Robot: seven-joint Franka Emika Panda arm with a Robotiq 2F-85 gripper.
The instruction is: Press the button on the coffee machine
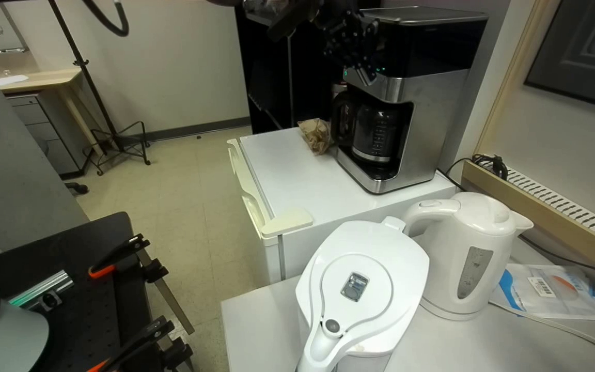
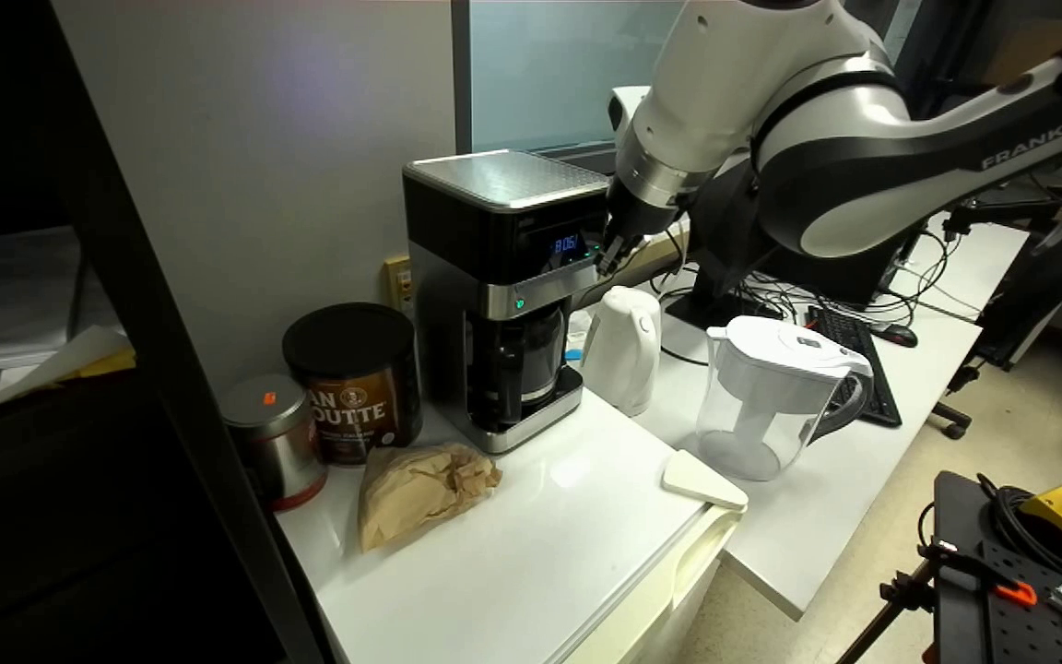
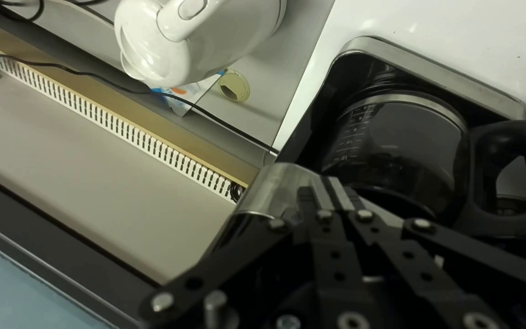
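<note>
On the white unit [image 2: 540, 553] stood the coffee machine [image 2: 499, 299]; at its front panel [image 2: 542, 258], contact unclear, was the gripper [image 3: 331, 193], jaws clenched on nothing. A good press likely called for fingertips [image 3: 321, 194] square-on, then a gentle push.

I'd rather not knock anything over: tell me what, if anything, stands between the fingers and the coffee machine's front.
Nothing visible does. The fingers are close to the silver front of the coffee machine; whether they touch it, I cannot tell. The kettle stands lower, off to the side.
</note>
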